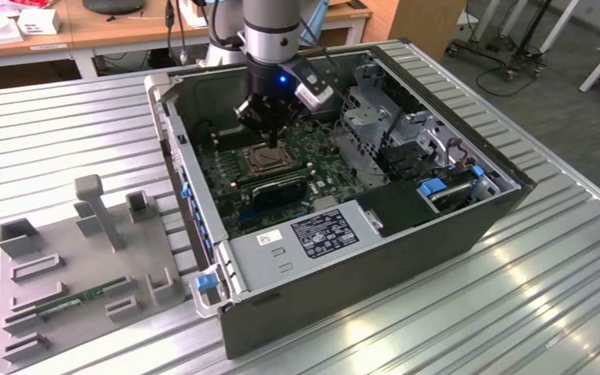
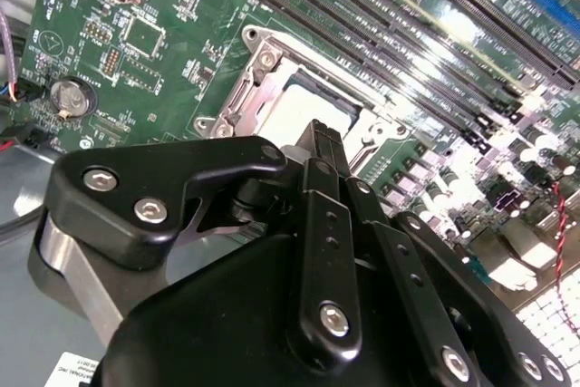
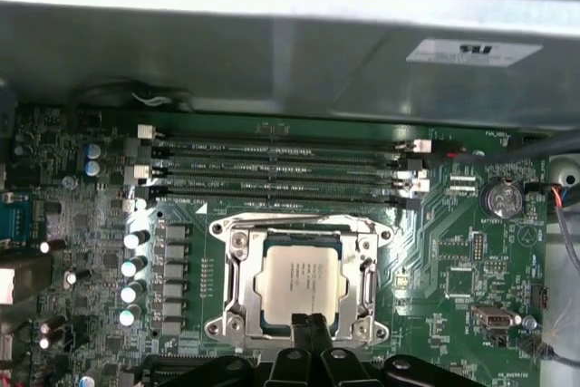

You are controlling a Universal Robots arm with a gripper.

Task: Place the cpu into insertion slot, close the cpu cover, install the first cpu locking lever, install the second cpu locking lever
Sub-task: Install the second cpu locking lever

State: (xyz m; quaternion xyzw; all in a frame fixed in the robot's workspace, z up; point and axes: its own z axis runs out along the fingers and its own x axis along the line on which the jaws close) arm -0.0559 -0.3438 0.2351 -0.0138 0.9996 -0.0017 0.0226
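The cpu [image 3: 301, 280], a dull silver square chip, lies in the insertion slot [image 1: 262, 161] on the green motherboard [image 3: 453, 224] inside the open computer case. Around the chip, the cpu cover [image 3: 299, 240] lies flat as a silvery frame, and the chip shows through its window. My gripper [image 3: 308, 322] hangs just above the socket's near edge, shut, with its black fingertips pressed together and nothing between them. In the second wrist view the gripper [image 2: 317, 133] points down at the bright chip [image 2: 304, 106]. The exterior view shows the gripper [image 1: 266, 134] directly over the socket.
Long black memory slots [image 3: 281, 169] run beside the socket. The case wall [image 1: 191, 195] and drive cage [image 1: 383, 125] close in around the board, and a power supply [image 1: 316, 230] sits at the near end. A grey fixture [image 1: 71, 266] with a green memory stick [image 1: 81, 298] stands at the exterior view's left.
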